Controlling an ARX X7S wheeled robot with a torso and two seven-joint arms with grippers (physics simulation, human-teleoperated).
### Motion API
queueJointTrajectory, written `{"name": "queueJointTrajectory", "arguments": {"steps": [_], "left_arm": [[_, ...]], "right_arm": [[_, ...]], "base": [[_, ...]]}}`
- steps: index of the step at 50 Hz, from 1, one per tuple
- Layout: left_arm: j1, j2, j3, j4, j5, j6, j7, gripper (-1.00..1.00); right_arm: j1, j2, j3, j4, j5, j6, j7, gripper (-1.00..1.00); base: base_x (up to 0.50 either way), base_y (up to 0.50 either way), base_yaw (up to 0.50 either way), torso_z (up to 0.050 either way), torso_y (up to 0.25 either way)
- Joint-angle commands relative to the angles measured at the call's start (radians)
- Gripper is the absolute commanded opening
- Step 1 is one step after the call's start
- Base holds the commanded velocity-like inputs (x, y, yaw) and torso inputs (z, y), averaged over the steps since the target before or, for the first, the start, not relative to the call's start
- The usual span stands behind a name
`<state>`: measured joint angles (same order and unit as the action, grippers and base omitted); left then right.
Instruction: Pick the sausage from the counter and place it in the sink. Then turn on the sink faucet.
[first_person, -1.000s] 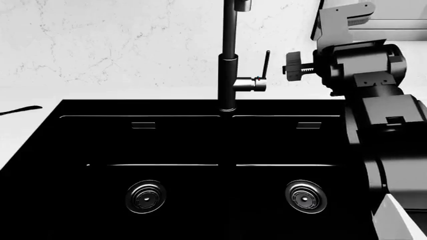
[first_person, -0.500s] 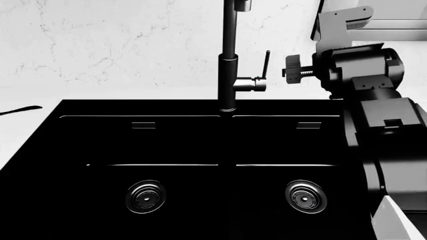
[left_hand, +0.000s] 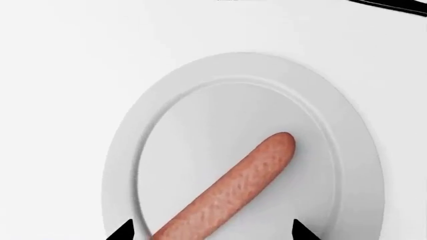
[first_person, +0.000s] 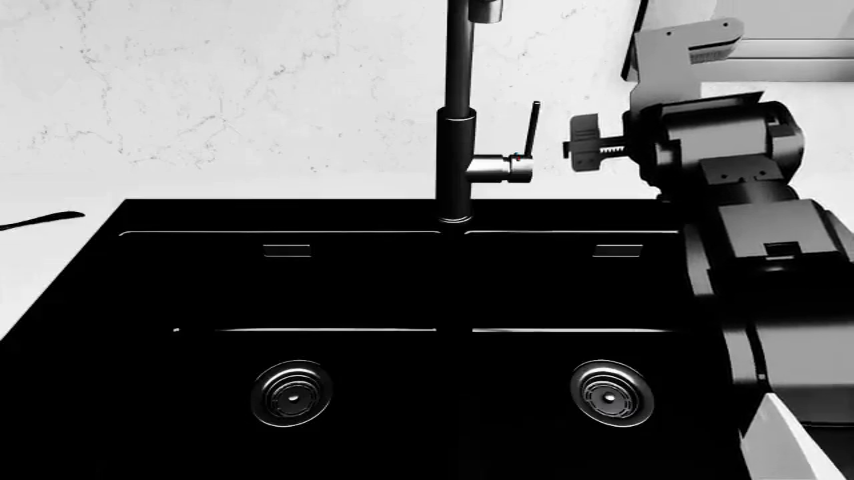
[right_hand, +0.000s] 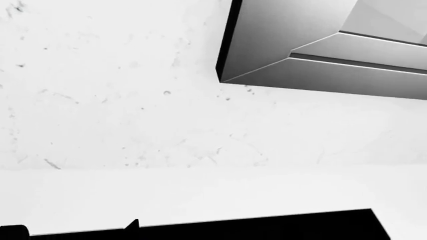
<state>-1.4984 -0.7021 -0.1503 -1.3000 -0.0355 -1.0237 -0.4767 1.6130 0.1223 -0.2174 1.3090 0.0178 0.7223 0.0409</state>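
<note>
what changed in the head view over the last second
Only the right arm moved, drifting slightly left and down, its black knob nearing the faucet's lever handle without touching it. The sink stays empty, and the sink faucet is unmoved.

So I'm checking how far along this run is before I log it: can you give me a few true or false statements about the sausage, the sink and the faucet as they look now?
1. The sausage lies on a white plate. True.
2. The sausage is already in the sink. False: both basins show only their drains, and the sausage is on the plate.
3. The left hand is shut on the sausage. False: its two fingertips stand apart on either side of it, with gaps showing.
4. The sink has two basins, each with a round drain. True.
5. Water is running from the sink faucet. False: no water shows.
</note>
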Motion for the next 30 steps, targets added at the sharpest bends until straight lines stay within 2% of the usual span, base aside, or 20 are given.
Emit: {"name": "queueJointTrajectory", "arguments": {"steps": [1,8,9,22,30], "left_arm": [[0.057,0.025,-0.066,-0.009,0.030,0.010,0.000,1.00],[0.055,0.028,-0.065,-0.009,0.036,0.011,0.002,1.00],[0.053,0.026,-0.069,-0.009,0.035,0.018,-0.007,-1.00],[0.038,0.024,-0.055,-0.009,0.037,0.016,-0.003,-1.00],[0.007,0.031,-0.004,-0.009,0.047,0.028,0.041,-1.00]], "right_arm": [[-0.013,-0.018,0.028,0.000,-0.017,-0.002,-0.030,1.00],[-0.017,-0.017,0.028,0.000,-0.017,-0.003,-0.029,1.00],[-0.017,-0.017,0.028,0.000,-0.017,-0.002,-0.029,1.00],[-0.013,-0.015,0.029,0.000,-0.017,-0.002,-0.027,1.00],[-0.016,-0.012,0.034,0.000,-0.016,-0.004,-0.024,1.00]], "base": [[0.00,0.00,0.00,0.000,0.000],[0.00,0.00,0.00,0.000,0.000],[0.00,0.00,0.00,0.000,0.000],[0.00,0.00,0.00,0.000,0.000],[0.00,0.00,0.00,0.000,0.000]]}}
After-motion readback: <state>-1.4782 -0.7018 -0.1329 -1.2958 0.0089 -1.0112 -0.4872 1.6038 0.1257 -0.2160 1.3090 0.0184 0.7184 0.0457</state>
